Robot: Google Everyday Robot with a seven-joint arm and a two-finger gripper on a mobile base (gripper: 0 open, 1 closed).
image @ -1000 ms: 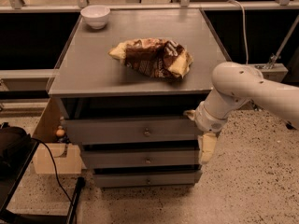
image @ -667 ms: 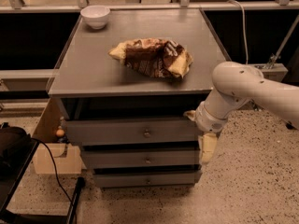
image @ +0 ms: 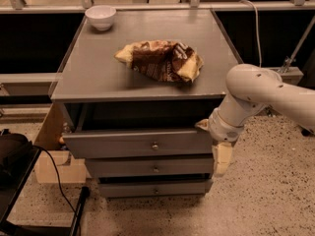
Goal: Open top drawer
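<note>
The top drawer (image: 128,143) is the widest grey front of the three in the cabinet, with a small round metal knob (image: 154,145) at its centre. Its front stands a little forward of the cabinet top, and a dark gap shows above it. My gripper (image: 218,149) hangs at the drawer front's right end, well to the right of the knob, on the white arm (image: 256,95) that reaches in from the right. Whether it touches the drawer's corner cannot be made out.
Two narrower drawer fronts (image: 152,166) sit below. On the cabinet top (image: 88,77) lie a crumpled brown chip bag (image: 160,60) and a white bowl (image: 101,16). A black bag (image: 12,154) with a hanging cable is on a black stand at the left, and a cardboard box (image: 51,166) is on the floor.
</note>
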